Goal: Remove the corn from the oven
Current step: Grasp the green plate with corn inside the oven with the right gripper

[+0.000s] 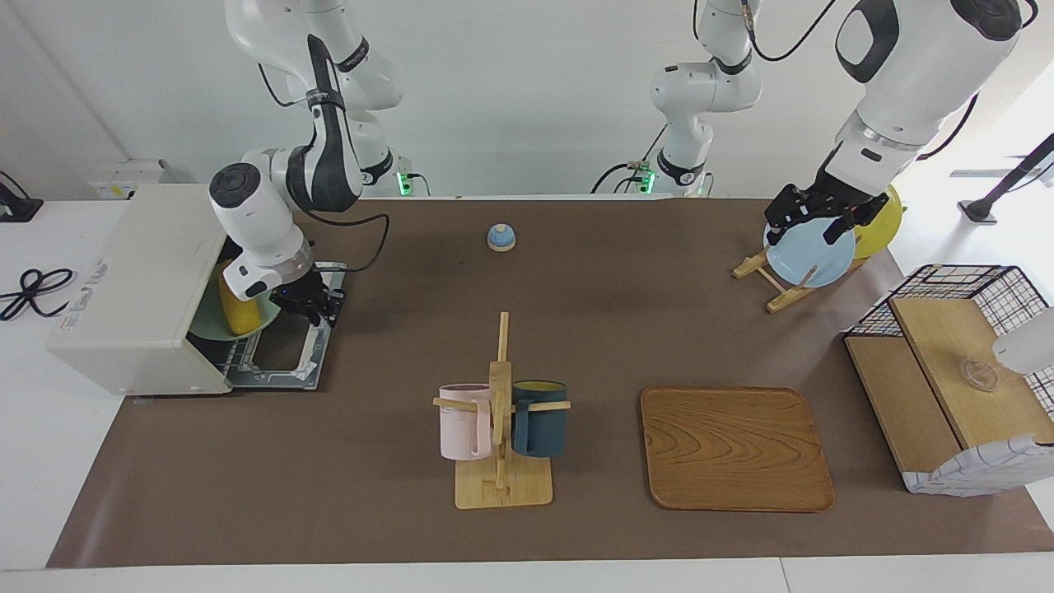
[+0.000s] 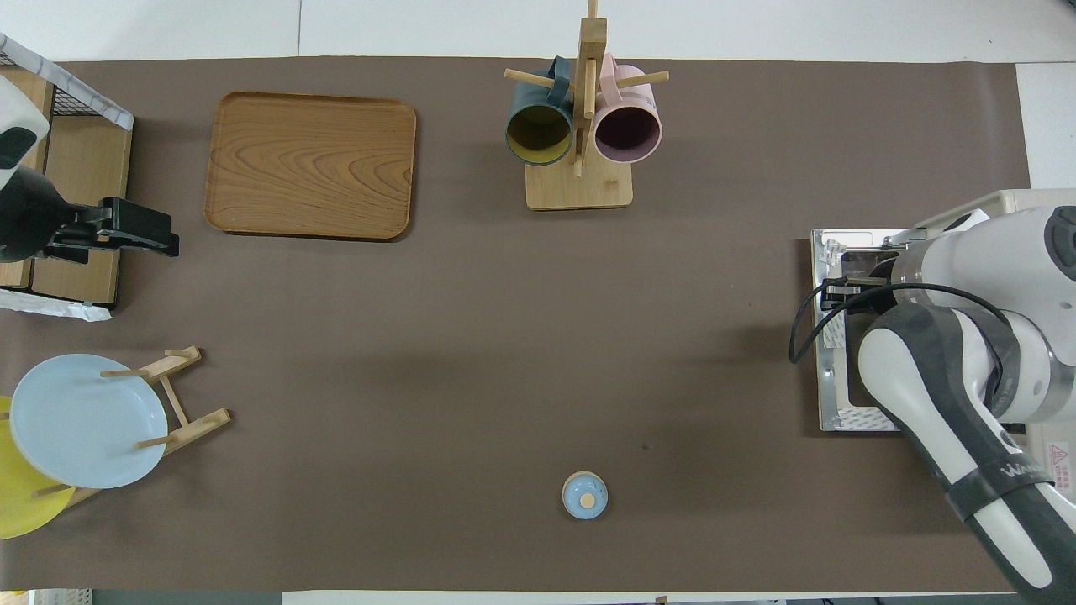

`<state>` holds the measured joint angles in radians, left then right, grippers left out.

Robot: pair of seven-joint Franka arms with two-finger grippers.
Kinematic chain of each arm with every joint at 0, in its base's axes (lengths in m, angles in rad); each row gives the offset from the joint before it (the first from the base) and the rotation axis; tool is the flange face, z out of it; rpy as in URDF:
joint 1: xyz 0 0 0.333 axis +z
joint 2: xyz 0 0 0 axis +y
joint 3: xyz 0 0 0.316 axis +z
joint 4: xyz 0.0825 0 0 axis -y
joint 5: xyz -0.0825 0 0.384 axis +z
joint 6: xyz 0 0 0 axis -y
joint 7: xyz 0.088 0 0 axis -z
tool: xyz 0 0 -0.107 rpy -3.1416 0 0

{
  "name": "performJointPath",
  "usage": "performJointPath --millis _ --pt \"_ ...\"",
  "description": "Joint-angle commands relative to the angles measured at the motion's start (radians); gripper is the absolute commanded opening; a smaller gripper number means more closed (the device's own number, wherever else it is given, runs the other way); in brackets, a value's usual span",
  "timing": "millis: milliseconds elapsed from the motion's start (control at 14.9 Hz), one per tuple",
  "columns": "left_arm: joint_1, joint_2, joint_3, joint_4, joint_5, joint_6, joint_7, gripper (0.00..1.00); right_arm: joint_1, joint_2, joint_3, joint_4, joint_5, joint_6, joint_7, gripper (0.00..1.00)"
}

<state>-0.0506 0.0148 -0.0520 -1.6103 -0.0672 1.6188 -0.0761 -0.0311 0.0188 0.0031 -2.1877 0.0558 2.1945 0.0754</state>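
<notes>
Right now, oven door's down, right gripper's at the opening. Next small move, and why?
Probably ease the right gripper into the oven toward the corn. The cob lies on a green plate inside, ungrasped, and the gripper hovers over the lowered door, holding nothing.

The yellow corn point(image 1: 235, 311) is lying on a green plate point(image 1: 210, 331) inside the off-white oven point(image 1: 132, 288), door point(image 1: 284, 358) open, left of frame.

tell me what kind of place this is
Most likely a robotics lab staged as a kitchen: a toaster oven with its door down, a mug rack and a plate rack on a covered table, two robot arms mounted alongside.
</notes>
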Motion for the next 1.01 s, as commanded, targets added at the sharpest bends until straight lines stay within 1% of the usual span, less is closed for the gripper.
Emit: performJointPath --millis 0,134,269,470,672,739,940 --pt "-0.020 -0.003 0.009 -0.019 -0.011 0.029 0.010 1.00 -0.029 -0.043 -0.003 0.005 -0.007 -0.067 -0.014 0.45" --pt "-0.022 -0.001 0.008 -0.025 -0.011 0.036 0.010 1.00 -0.036 -0.054 -0.006 0.005 -0.042 -0.088 -0.014 0.45" --pt "-0.022 -0.001 0.008 -0.026 -0.011 0.042 0.009 1.00 -0.075 -0.065 -0.003 0.002 -0.091 -0.110 -0.017 0.45" --pt "-0.022 0.007 0.008 -0.026 -0.013 0.047 0.009 1.00 -0.122 -0.079 -0.002 -0.021 -0.096 -0.110 -0.054 0.45" --pt "-0.023 0.011 0.008 -0.026 -0.013 0.053 0.009 1.00 -0.125 -0.091 -0.002 -0.061 -0.096 -0.088 -0.062 0.42" --pt "-0.029 0.011 0.008 -0.026 -0.013 0.055 0.009 1.00 -0.125 -0.089 0.000 -0.064 -0.096 -0.076 -0.059 0.41" --pt "-0.037 0.011 0.009 -0.026 -0.016 0.053 0.007 1.00 -0.115 -0.080 0.000 -0.080 -0.096 -0.041 -0.055 0.40"
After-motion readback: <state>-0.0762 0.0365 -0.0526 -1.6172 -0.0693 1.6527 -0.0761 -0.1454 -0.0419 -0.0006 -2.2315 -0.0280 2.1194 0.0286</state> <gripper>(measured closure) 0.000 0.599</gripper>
